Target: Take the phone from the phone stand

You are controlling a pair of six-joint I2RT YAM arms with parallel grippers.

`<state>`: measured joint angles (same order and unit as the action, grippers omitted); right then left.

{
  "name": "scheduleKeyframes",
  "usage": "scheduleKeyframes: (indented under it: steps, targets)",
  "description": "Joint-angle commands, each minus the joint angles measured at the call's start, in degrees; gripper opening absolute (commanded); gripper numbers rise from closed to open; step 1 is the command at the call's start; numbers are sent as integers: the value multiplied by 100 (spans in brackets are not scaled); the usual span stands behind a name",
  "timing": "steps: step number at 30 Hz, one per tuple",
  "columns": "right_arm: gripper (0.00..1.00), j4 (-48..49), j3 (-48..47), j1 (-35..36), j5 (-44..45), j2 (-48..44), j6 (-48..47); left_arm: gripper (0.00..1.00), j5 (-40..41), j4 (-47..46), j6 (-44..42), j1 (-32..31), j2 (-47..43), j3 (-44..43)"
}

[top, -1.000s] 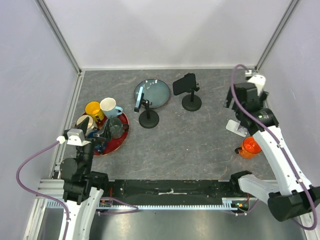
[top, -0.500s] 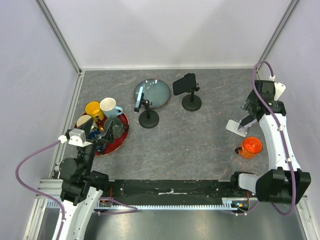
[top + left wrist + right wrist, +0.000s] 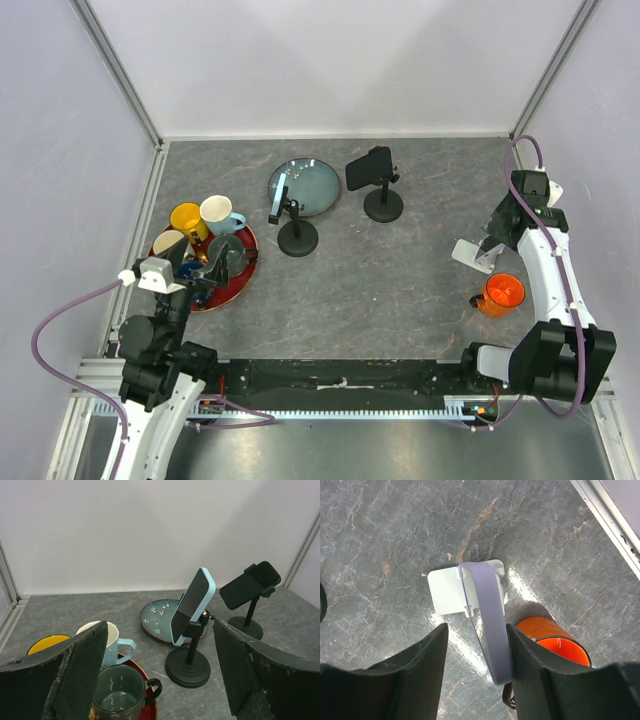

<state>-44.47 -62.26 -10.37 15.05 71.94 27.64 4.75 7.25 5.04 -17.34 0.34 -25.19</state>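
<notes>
A lavender phone leans upright in a white phone stand at the table's right side, the phone seen small from above. My right gripper reaches down over it with a finger on each side. The right finger touches the phone's edge, while a gap shows between the left finger and the phone, so the jaws stand open. My left gripper hangs wide open and empty above the red tray at the left.
An orange mug stands right beside the white stand. A blue phone and a black phone sit on black stands mid-table, with a teal plate behind. Several mugs crowd the red tray.
My right arm swung right and came down over the lavender phone, and its jaws narrowed around it. The left arm has not moved.
</notes>
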Motion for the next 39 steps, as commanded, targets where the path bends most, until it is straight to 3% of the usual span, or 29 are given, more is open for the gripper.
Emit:
scheduleKeyframes:
  steps: [1, 10, 14, 26, 29, 33, 37, 39]
  targets:
    - [54, 202, 65, -18, 24, -251, 84, 92, 122, -74, -214, -32, -552, -153]
    - [26, 0, -49, 228, 1199, -795, 5, 92, 78, -118, -240, -50, -535, -126]
    - [0, -62, -260, 562, 1912, -1138, -144, 92, 70, -118, -249, -50, -526, -118]
    - [0, 412, -339, 1158, 2038, -1700, -618, 91, 43, -118, -266, -50, -412, -109]
    - [0, 886, -269, 1282, 1292, -1973, -995, 91, 34, -127, -266, -50, -377, -109]
    - [0, 1553, -68, 1380, -446, -2053, -1322, 91, 34, -83, -266, -50, -342, -118]
    - [0, 2230, 414, 1476, -3122, -1773, -1218, 91, 34, -48, -266, -59, -306, -127]
    - [0, 2765, 618, 1608, -3953, -1631, -937, 91, 43, -22, -258, -50, -263, -144]
